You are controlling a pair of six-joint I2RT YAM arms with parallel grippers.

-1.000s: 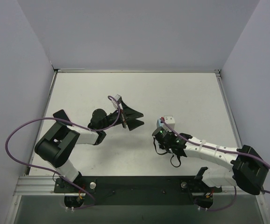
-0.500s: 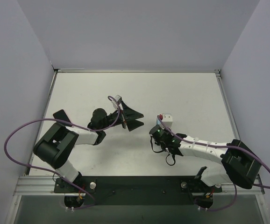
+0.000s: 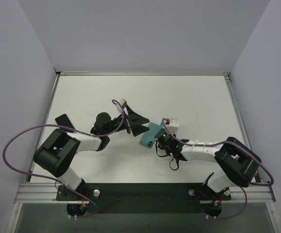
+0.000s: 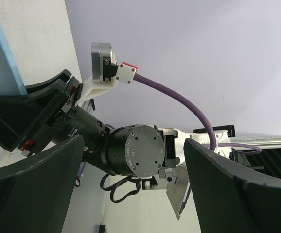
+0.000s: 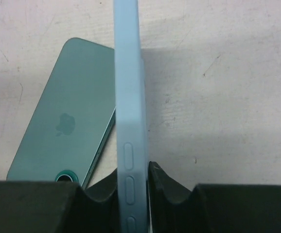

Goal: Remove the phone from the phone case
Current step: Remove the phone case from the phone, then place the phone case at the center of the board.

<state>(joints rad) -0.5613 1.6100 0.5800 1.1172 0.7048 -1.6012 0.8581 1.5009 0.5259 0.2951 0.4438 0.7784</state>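
Looking nearly done: right gripper (image 5: 131, 182) pinches the blue phone case (image 5: 129, 87) on edge, phone (image 5: 65, 128) lying back-up on the table (image 5: 218, 97) just beside it. Left gripper (image 3: 141, 123) gapes wide, holding nothing. Next I'd set the case down clear of the phone.

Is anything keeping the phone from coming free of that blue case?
Nothing visible does. The phone lies flat on the table, back up, already outside the case. The right gripper pinches the case on edge beside the phone. The left gripper is open and empty.
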